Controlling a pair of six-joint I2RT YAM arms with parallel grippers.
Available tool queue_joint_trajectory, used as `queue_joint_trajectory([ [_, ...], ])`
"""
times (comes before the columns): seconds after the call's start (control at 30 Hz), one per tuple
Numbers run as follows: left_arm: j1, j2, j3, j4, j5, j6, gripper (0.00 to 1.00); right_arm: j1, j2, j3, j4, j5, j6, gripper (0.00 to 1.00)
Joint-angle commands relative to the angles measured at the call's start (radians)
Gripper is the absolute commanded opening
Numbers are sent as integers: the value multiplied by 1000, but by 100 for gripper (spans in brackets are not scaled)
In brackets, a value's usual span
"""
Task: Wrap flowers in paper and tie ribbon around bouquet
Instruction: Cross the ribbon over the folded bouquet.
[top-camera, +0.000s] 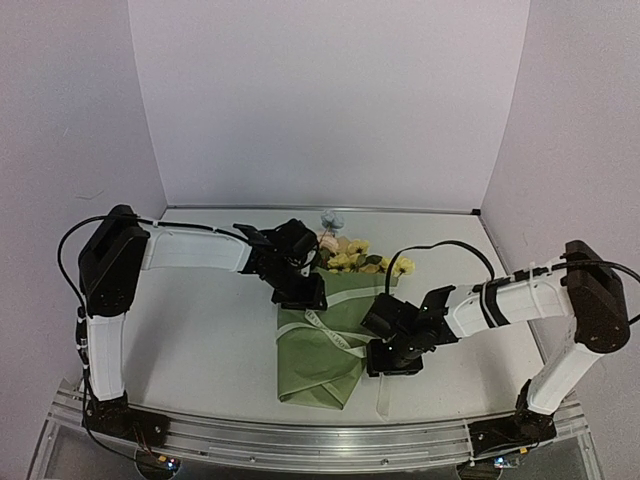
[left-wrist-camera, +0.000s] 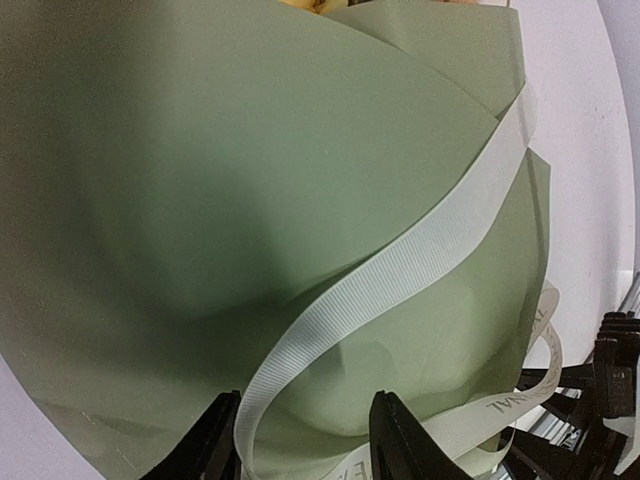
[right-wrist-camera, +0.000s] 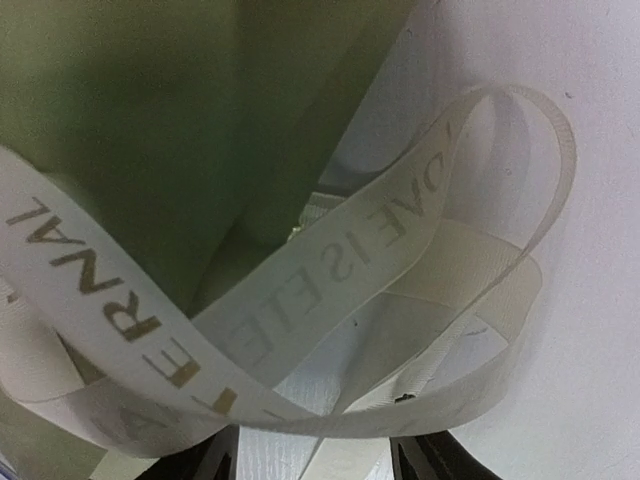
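The bouquet lies on the table with its yellow and pink flowers (top-camera: 352, 254) pointing away from me. Olive-green paper (top-camera: 322, 368) (left-wrist-camera: 200, 200) (right-wrist-camera: 110, 120) is folded around it. The cream ribbon (top-camera: 336, 339) crosses the paper slantwise. My left gripper (top-camera: 303, 292) (left-wrist-camera: 305, 425) hovers over the wrap's upper left, jaws apart, and the ribbon (left-wrist-camera: 420, 250) runs down between them close to the left finger (left-wrist-camera: 210, 445). My right gripper (top-camera: 392, 358) (right-wrist-camera: 315, 462) sits at the wrap's right edge, jaws apart, with loose loops of lettered ribbon (right-wrist-camera: 330, 270) above and between them.
White walls close in the back and both sides. An aluminium rail (top-camera: 300, 440) runs along the near edge between the arm bases. Bare white table (top-camera: 200, 330) lies to the left of the bouquet, and a narrower strip to its right.
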Motion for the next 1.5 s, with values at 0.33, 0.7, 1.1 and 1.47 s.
queue_joint_trajectory([
  [0.33, 11, -21, 74, -22, -102, 10, 8, 28, 40, -12, -88, 135, 72, 29],
  [0.7, 64, -35, 104, 19, -96, 11, 0, 46, -93, 134, -194, 19, -154, 0],
  [1.1, 94, -2, 181, 32, -72, 39, 0, 46, -270, 314, -293, -249, -301, 0],
  [1.47, 101, -85, 105, 41, -118, 71, 0, -89, -259, 611, -395, -137, -325, 0],
])
